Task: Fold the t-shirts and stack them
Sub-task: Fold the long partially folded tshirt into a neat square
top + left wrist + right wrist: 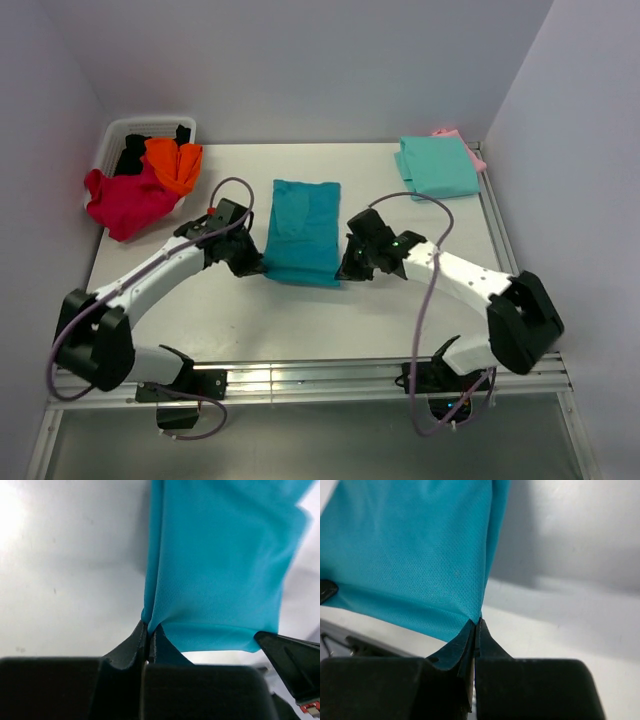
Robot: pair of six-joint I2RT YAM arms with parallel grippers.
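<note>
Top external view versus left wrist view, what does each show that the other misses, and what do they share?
Only the top external: the white basket with the black t-shirt, orange t-shirt and crimson t-shirt, and the mint-green t-shirt folded over the pink t-shirt far right. Only the left wrist: the left gripper close up, jaws pinched shut on a fold of cloth. Both: the teal t-shirt, both grippers and the table.
</note>
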